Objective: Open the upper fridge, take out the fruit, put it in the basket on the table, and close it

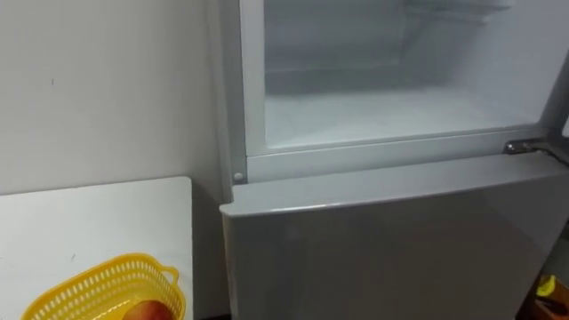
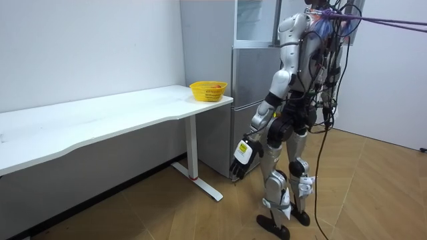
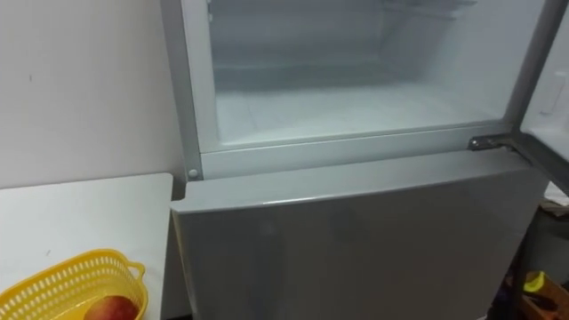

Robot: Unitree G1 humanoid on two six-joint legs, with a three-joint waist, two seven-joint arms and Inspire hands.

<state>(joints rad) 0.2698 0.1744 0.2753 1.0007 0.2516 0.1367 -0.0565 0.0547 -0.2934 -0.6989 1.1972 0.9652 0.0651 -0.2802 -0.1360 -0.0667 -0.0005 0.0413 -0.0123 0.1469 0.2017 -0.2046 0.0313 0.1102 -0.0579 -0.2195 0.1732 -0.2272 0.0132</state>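
Since the robot is parked right in front of the fridge [image 2: 248, 80], its left robot hand [image 2: 242, 153] just hangs down by its thigh, mid-frame in the room view. Honestly, I can't tell whether it's open or closed from that far off.

Nearest in the eye views, in the lower left corner, is one yellow basket [image 3: 62, 280] on the white counter [image 3: 80, 213], with one reddish fruit [image 3: 111, 308] sitting in it. That looks like the thing meant to come out of the fridge, so I'd guess the fetch is basically done.

From the hand, the fruit is up and to the left, so the left arm is the closer one. The fruit is roundish, with no real long axis.

Further back, centre frame, there's one lower door [image 3: 356, 249], shut. At the top of the frame the upper compartment [image 3: 356, 111] stands open, its shelf bare as far as I can see.
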